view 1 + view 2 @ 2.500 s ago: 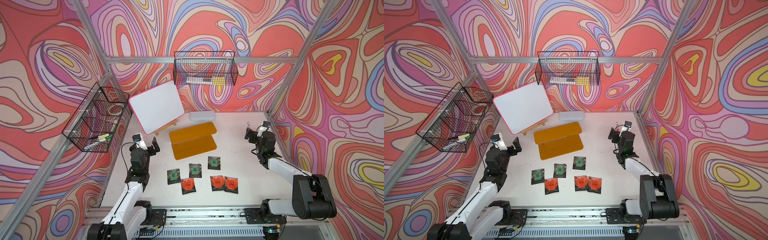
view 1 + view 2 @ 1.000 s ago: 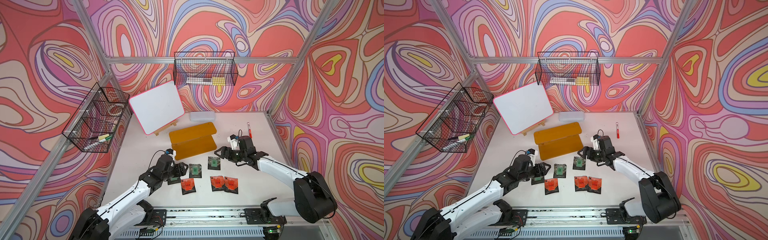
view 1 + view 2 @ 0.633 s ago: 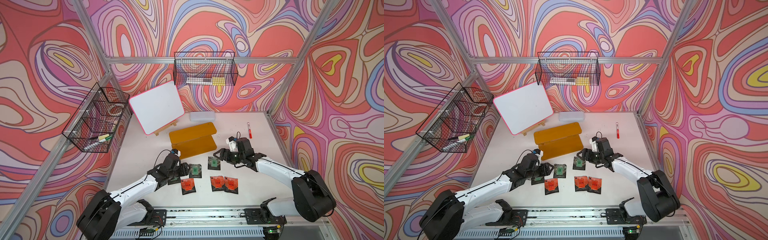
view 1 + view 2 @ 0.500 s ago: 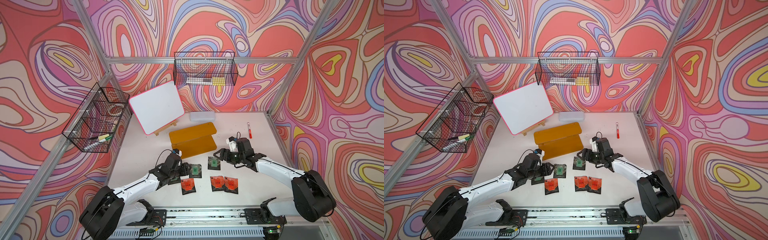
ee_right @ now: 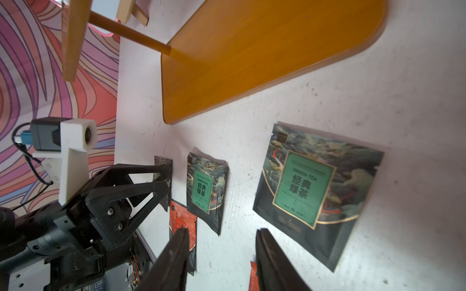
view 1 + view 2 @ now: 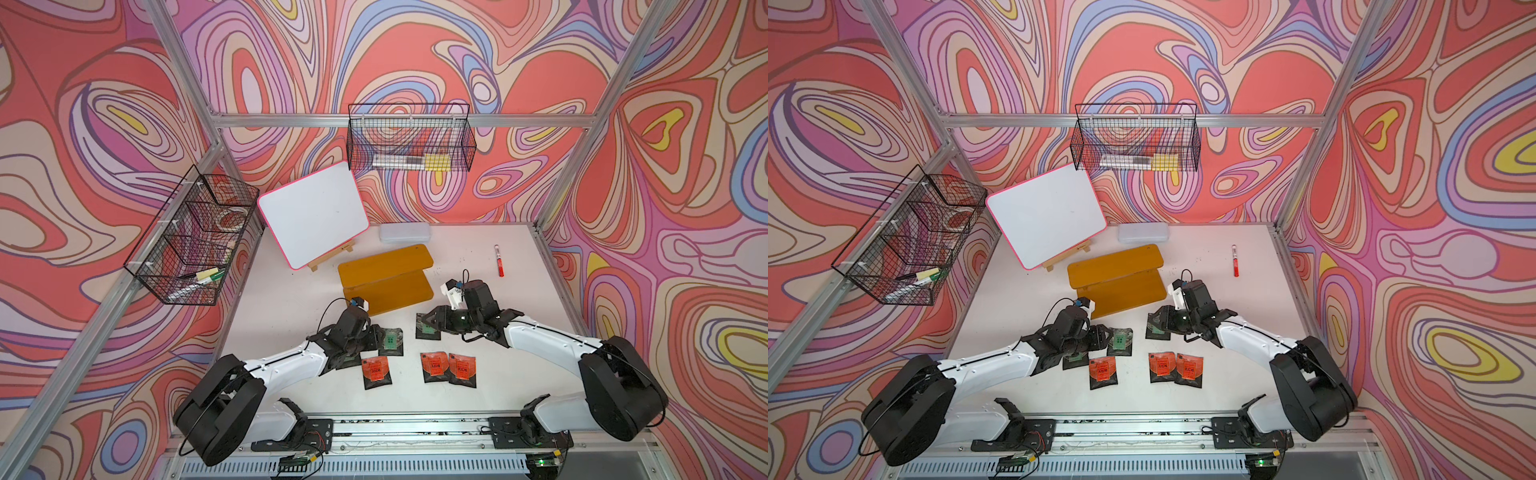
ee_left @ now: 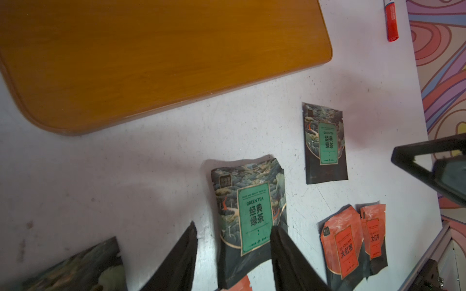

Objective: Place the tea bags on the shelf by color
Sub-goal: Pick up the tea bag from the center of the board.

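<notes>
Shelf: the shelf (image 6: 384, 272) stands mid-counter, far of the sachets; both yellow boards are bare in both top views
Tea bags: all six tea bags (image 6: 1120, 341) lie flat on the counter (image 6: 291, 299), just near of the shelf; none is sorted
Green row: left green bag (image 7: 75, 267), middle green bag (image 6: 390, 341), right green bag (image 5: 315, 186); spaced apart
Orange-red row: lone orange-red bag (image 6: 376, 372) to the left; orange-red pair (image 6: 434, 366) side by side to the right; all nearer than the green ones
Left pincer: the left pincer (image 7: 234, 226) has its jaws apart, straddling the middle green bag's end; one finger overlaps its edge; no clamp visible
Right pincer: the right pincer (image 5: 223, 230) has its jaws apart at the right green bag's edge; nothing between them
Progress: seemingly the very start; two green pickups being lined up; six placements remain, one colour per board
</notes>
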You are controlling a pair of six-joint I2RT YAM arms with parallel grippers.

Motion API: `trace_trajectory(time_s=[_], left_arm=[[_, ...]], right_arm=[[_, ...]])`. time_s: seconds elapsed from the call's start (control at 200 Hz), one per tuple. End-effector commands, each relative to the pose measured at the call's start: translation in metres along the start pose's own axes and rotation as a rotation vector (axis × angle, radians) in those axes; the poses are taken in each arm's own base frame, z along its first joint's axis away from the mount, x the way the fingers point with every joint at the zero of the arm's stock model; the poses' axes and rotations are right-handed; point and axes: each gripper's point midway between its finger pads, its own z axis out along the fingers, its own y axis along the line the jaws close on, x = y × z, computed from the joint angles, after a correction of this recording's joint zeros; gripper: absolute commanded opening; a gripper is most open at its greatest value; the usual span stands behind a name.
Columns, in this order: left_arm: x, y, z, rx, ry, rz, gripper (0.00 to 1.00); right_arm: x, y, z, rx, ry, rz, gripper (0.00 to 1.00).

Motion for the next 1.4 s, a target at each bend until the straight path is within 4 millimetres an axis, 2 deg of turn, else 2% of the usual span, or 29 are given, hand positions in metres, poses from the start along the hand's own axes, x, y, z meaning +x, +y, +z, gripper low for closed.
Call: trace_trajectory(time_s=[0.0, 0.275, 0.486, 1.027, 1.397], left_arm=[[-0.007, -0.009, 0.004, 0.016, -0.021, 0.009, 0.51], [0.002, -0.007, 0.01, 0.004, 0.008, 0.015, 0.51], [0.005, -0.007, 0.014, 0.001, 0.018, 0.015, 0.51], [0.014, -0.003, 0.022, -0.002, 0.055, 0.012, 0.48], [0.016, -0.006, 0.026, 0.014, 0.063, -0.005, 0.42]], right_arm=[[0.007, 0.012, 0.013, -0.021, 0.036, -0.004, 0.39], [0.035, 0.023, 0.047, -0.02, 0.106, 0.003, 0.29], [0.044, 0.02, 0.061, 0.028, 0.122, 0.012, 0.24], [0.05, 0.006, 0.084, 0.072, 0.148, 0.061, 0.18], [0.046, -0.005, 0.09, 0.117, 0.119, 0.086, 0.17]])
